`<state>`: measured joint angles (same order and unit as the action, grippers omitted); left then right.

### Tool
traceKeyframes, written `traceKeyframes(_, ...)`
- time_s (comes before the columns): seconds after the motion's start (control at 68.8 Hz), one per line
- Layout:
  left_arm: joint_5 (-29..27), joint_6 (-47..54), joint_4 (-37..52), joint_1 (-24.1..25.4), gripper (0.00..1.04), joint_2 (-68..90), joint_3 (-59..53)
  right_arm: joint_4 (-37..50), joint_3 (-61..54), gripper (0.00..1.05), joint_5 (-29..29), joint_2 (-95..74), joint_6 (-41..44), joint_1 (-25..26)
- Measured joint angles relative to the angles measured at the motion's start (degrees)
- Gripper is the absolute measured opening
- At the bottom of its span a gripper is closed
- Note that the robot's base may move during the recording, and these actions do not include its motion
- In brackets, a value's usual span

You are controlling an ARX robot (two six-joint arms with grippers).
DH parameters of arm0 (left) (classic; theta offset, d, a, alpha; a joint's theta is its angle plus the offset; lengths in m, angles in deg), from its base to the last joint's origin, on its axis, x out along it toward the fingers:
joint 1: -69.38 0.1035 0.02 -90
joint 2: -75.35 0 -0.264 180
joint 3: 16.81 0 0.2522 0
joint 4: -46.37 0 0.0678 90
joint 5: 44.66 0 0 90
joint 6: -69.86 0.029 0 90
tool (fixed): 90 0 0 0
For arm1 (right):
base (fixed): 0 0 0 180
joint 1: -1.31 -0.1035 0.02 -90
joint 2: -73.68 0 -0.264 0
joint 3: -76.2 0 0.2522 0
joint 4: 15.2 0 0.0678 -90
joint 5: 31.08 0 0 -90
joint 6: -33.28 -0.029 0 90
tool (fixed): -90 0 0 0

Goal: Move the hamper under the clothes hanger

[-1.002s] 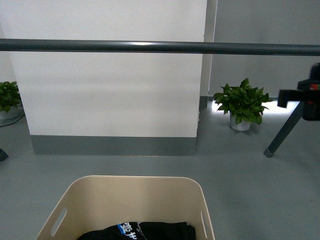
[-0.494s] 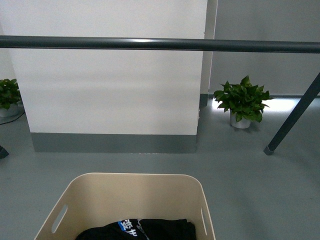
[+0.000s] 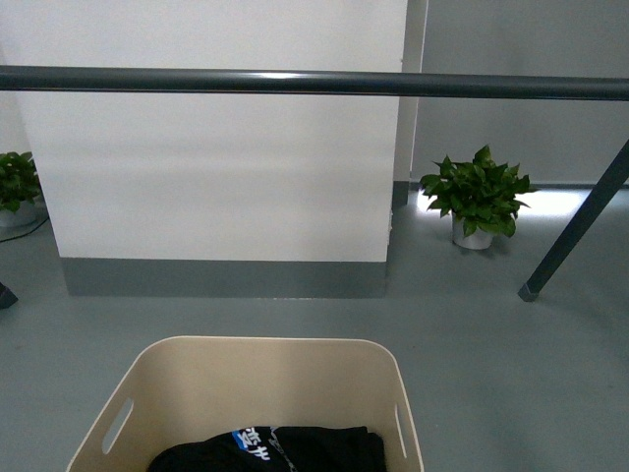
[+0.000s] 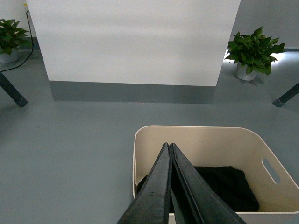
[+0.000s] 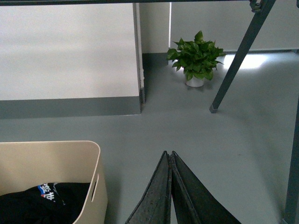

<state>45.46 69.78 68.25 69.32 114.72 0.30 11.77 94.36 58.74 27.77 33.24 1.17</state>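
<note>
The beige hamper point(image 3: 246, 379) stands on the grey floor at the bottom centre of the front view, with black clothing point(image 3: 295, 450) inside. The clothes hanger's dark grey bar point(image 3: 314, 83) runs across the whole front view above and beyond it; one angled leg point(image 3: 575, 228) stands at the right. No gripper shows in the front view. In the left wrist view my left gripper point(image 4: 168, 145) is shut and empty over the hamper point(image 4: 205, 140). In the right wrist view my right gripper point(image 5: 168, 153) is shut and empty above bare floor, beside the hamper point(image 5: 70, 158).
A white wall block with a grey skirting point(image 3: 226, 280) stands behind the rack. Potted plants sit at the right point(image 3: 478, 202) and far left point(image 3: 15, 192). A second rack leg point(image 5: 293, 163) shows at the right wrist view's edge.
The dark arm part at the right edge of the front view has left the picture. The hamper's rim and the bar have shifted slightly up in the view.
</note>
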Motion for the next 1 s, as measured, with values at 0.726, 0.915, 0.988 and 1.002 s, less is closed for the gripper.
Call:
traceKeyframes(0.726, -0.07, -0.02, -16.06, 0.0, 0.03, -19.98, -2.34, -17.11, -4.09, 0.02, 0.09, 22.29, 0.0, 0.02)
traceKeyframes(0.915, -0.07, 0.0, -19.85, 0.0, 0.03, -23.78, -2.34, -21.57, -4.09, 0.02, 0.09, 26.88, 0.0, 0.02)
traceKeyframes(0.988, -0.07, 0.0, -21.14, 0.0, 0.03, -25.07, -2.34, -23.1, -4.09, 0.02, 0.09, 28.44, 0.0, 0.02)
traceKeyframes(1.002, -0.07, 0.0, -21.49, 0.0, 0.03, -25.42, -2.34, -23.54, -4.09, 0.02, 0.09, 28.87, 0.0, 0.02)
